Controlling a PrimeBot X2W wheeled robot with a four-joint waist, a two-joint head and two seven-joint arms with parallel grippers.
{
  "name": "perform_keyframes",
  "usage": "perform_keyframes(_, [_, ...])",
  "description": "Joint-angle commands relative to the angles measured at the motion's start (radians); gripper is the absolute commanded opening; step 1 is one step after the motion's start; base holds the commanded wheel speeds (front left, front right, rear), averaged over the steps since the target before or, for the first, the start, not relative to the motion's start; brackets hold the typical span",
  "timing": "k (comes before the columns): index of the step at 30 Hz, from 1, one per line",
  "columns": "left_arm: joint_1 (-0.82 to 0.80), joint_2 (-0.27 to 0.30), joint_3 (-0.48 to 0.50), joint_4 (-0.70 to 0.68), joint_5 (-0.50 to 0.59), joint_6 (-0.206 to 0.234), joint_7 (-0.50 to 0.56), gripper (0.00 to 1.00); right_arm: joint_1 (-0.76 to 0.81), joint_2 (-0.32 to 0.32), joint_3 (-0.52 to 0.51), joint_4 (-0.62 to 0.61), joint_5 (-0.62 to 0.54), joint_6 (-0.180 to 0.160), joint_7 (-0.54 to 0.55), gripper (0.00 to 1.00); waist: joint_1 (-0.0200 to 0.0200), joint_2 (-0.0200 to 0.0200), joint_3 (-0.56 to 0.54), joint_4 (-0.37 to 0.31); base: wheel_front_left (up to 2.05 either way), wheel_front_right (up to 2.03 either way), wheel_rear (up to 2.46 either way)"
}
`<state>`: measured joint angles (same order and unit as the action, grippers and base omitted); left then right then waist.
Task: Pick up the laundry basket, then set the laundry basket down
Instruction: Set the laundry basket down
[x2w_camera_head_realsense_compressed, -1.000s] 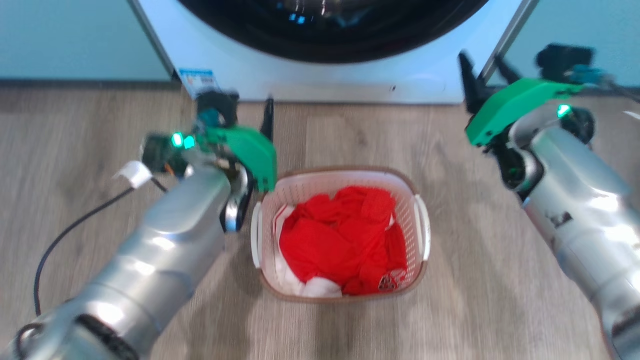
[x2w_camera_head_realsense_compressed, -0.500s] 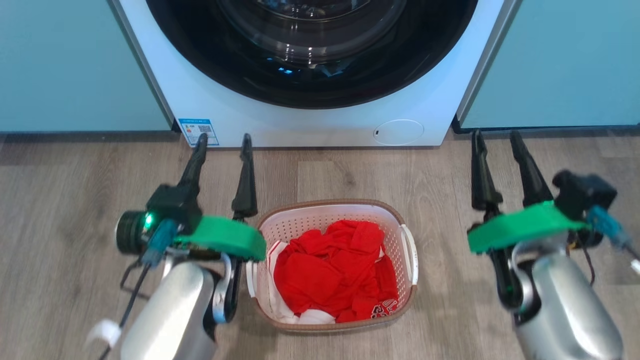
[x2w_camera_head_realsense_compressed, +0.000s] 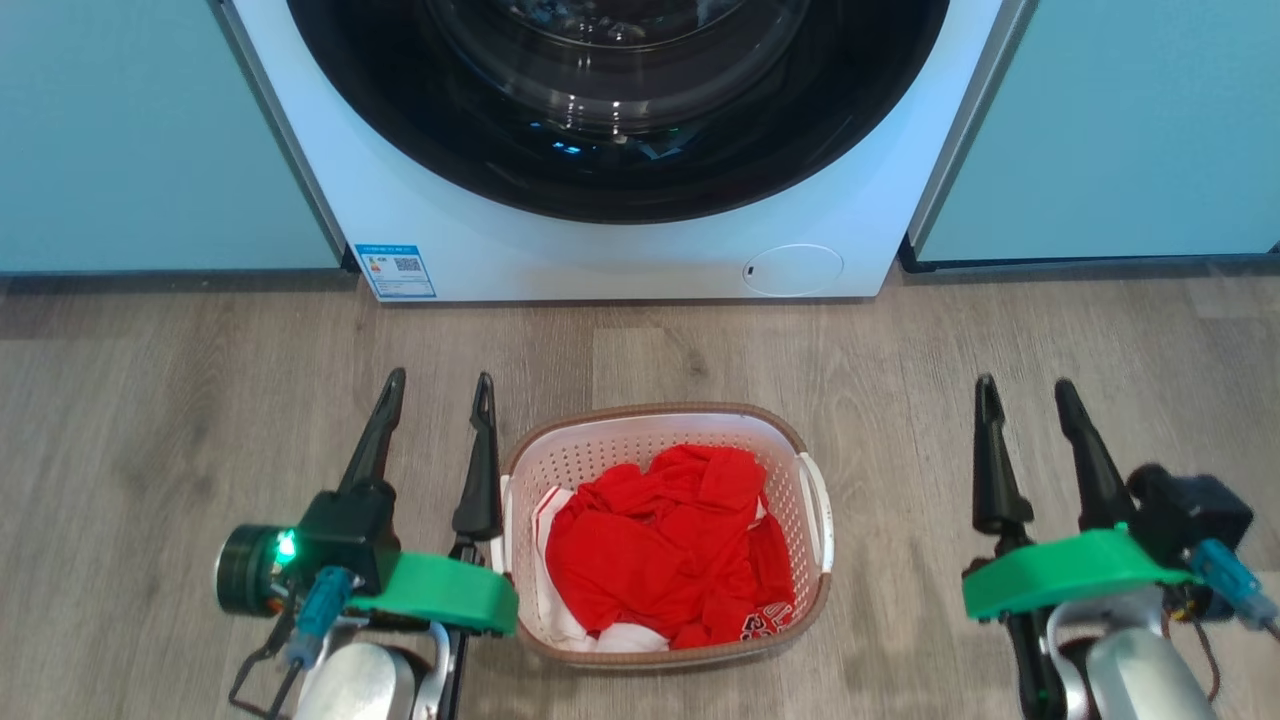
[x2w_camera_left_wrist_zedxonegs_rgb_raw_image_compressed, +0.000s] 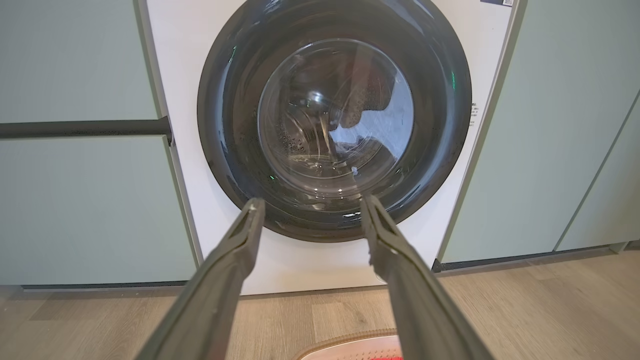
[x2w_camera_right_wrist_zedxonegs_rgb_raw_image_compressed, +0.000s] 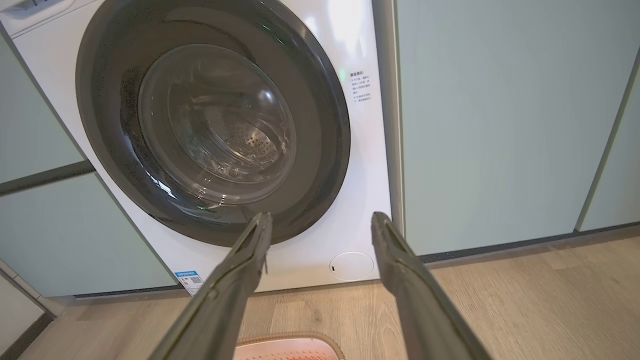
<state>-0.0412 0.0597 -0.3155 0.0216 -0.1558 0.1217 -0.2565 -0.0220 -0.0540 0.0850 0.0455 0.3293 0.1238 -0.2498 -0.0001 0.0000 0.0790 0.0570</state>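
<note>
The laundry basket (x2w_camera_head_realsense_compressed: 600, 455), white perforated plastic with a brown rim and white side handles, stands on the wood floor, holding red and white clothes (x2w_camera_head_realsense_compressed: 660, 545). My left gripper (x2w_camera_head_realsense_compressed: 440, 385) hangs open just left of the basket, its inner finger close to the left handle, fingers empty. My right gripper (x2w_camera_head_realsense_compressed: 1025, 390) is open well to the right of the basket, apart from it. The left wrist view has the open left gripper (x2w_camera_left_wrist_zedxonegs_rgb_raw_image_compressed: 309, 204) with a sliver of basket rim (x2w_camera_left_wrist_zedxonegs_rgb_raw_image_compressed: 345, 337) below. In the right wrist view, the open right gripper (x2w_camera_right_wrist_zedxonegs_rgb_raw_image_compressed: 320, 220) stands over the rim (x2w_camera_right_wrist_zedxonegs_rgb_raw_image_compressed: 290, 337).
A white front-loading washing machine (x2w_camera_head_realsense_compressed: 620, 260) with a dark round door (x2w_camera_left_wrist_zedxonegs_rgb_raw_image_compressed: 334, 115) stands right behind the basket. Pale teal cabinet fronts (x2w_camera_head_realsense_compressed: 150, 130) flank it on both sides. Bare wood floor (x2w_camera_head_realsense_compressed: 900, 380) surrounds the basket.
Both arms have drawn back toward the bottom of the head view, fingers now pointing forward, away from the basket. The head camera tilted up, so the washer door shows more.
</note>
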Motion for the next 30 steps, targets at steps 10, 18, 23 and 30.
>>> perform_keyframes(10, [-0.018,-0.009,0.055,-0.073,0.016,-0.025,-0.005,1.00,-0.004,0.004,0.004,-0.057,-0.025,0.007,-0.012,1.00,0.0001,0.0000,-0.002,-0.006,0.00,0.00,0.00])
perform_keyframes(18, [-0.013,-0.009,0.053,-0.063,0.004,-0.017,-0.005,1.00,-0.003,0.004,-0.002,-0.061,-0.028,0.007,-0.012,1.00,0.0001,0.0000,-0.008,-0.001,0.00,0.00,0.00])
perform_keyframes(23, [-0.006,-0.009,0.047,-0.022,0.010,-0.012,-0.005,1.00,-0.004,0.004,0.005,-0.060,-0.027,0.007,-0.012,1.00,0.0001,0.0000,-0.009,0.002,0.00,0.00,0.00])
perform_keyframes(30, [-0.011,-0.009,0.036,0.011,0.004,0.000,-0.005,1.00,0.000,0.004,0.021,-0.050,-0.034,0.007,-0.012,1.00,0.0001,0.0000,-0.014,0.005,0.00,0.00,0.00])
